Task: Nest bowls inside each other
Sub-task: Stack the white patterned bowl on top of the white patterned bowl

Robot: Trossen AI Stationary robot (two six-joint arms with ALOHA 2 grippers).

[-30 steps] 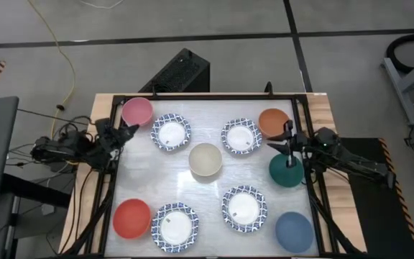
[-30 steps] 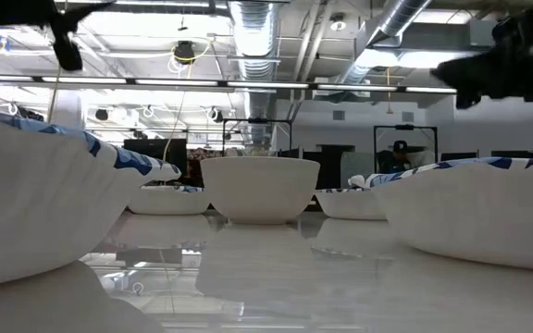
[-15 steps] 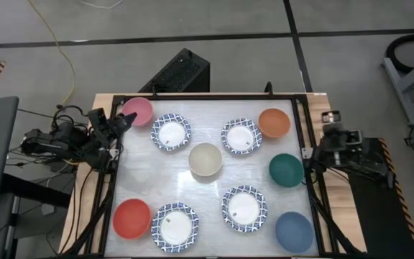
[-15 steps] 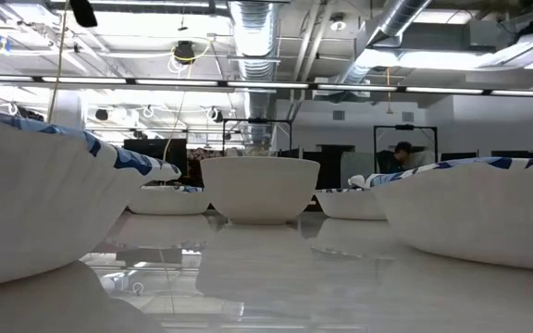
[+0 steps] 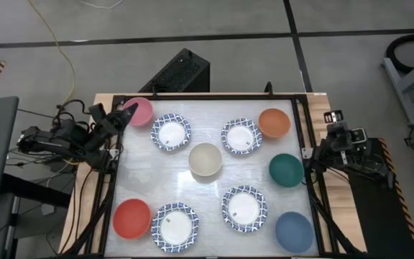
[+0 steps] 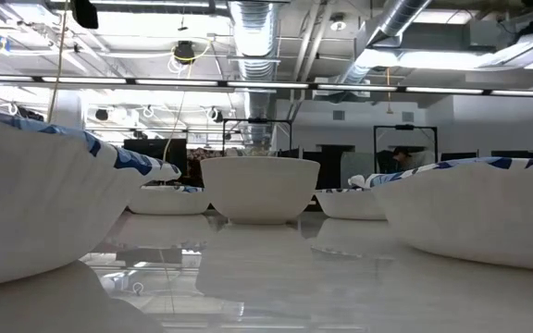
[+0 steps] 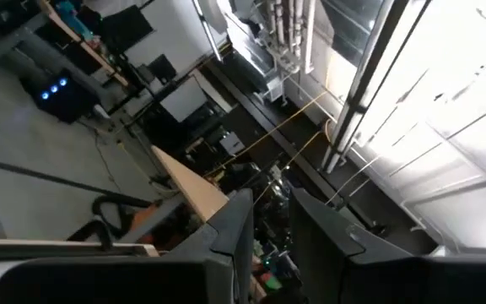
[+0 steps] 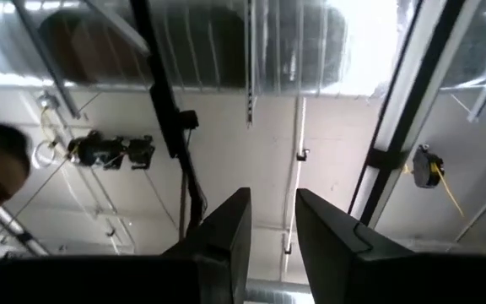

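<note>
Ten bowls stand apart, each on its base, on the white tabletop (image 5: 207, 108). Four white ones have blue patterned rims (image 5: 171, 132) (image 5: 241, 137) (image 5: 244, 208) (image 5: 175, 225). The plain ones are pink (image 5: 141, 110), orange (image 5: 274, 122), cream (image 5: 205, 160), teal (image 5: 286, 170), red (image 5: 131, 218) and blue (image 5: 294, 232). My left gripper (image 5: 126, 113) hangs raised at the table's far left, beside the pink bowl, tilted upward, a narrow gap between its fingers (image 7: 270, 207). My right gripper (image 5: 334, 119) is off the table's right edge, pointing at the ceiling, its fingers slightly apart (image 8: 272, 207). Neither holds anything.
A black frame (image 5: 304, 155) runs along the table's left, far and right sides. A dark box (image 5: 182, 72) sits on the floor behind the far edge. In the low view the cream bowl (image 6: 259, 188) stands between two patterned bowls (image 6: 44, 203) (image 6: 479, 208).
My left gripper has risen, tipped upward and gone toward the far edge, up beside the pink bowl. My right gripper has drawn back from over the table between the orange and teal bowls to beyond the right edge and swung up to point at the ceiling. No bowl has moved.
</note>
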